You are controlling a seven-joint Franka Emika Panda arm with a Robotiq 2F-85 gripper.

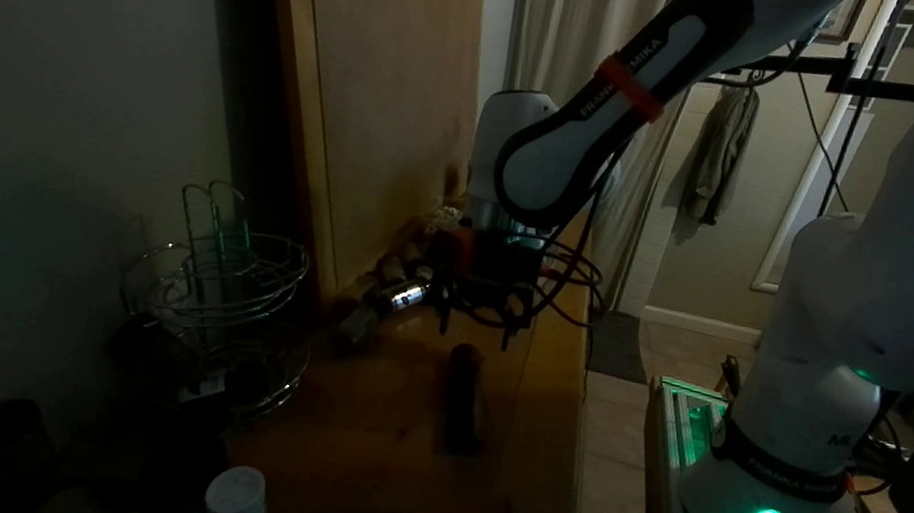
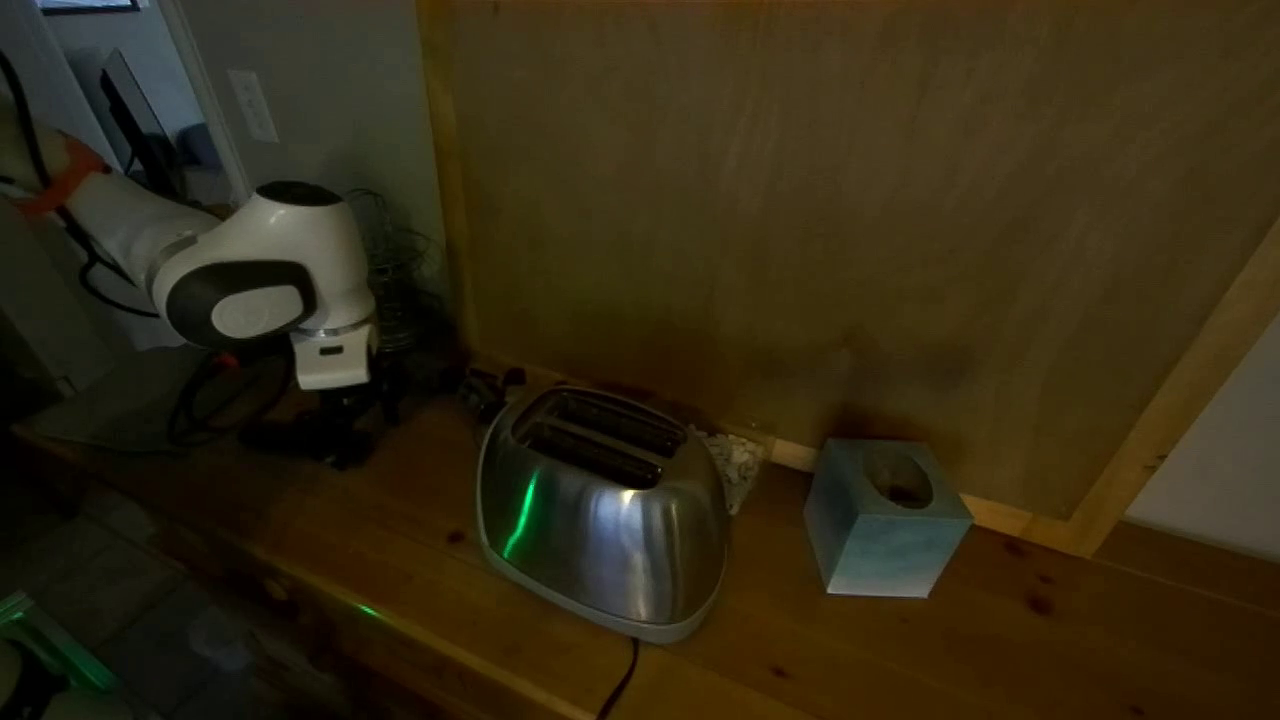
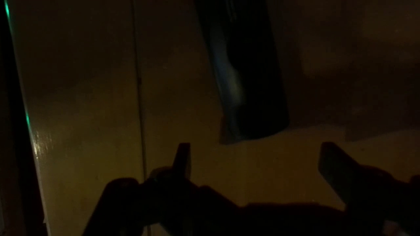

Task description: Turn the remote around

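Fingers [image 3: 336,168] wide apart, the gripper [image 3: 255,146] hangs clear of the remote [image 3: 257,82], inside the robot-side edge of the tabletop [image 1: 532,440].

Dim, brownish light covers the wooden tabletop [image 1: 547,407] beneath the claw [image 1: 474,335]; in the wrist view, green glints [image 3: 28,119] mark the tabletop's edge, left of the claw. In an exterior view, a framed wooden panel [image 1: 387,82] stands behind and left of the claw, a grey wall [image 1: 89,54] farther left. A pale curtain [image 1: 573,18] hangs behind the claw; to the claw's right are tiled floor [image 1: 611,458], a dark mat [image 1: 618,350] and a white baseboard [image 1: 701,325].
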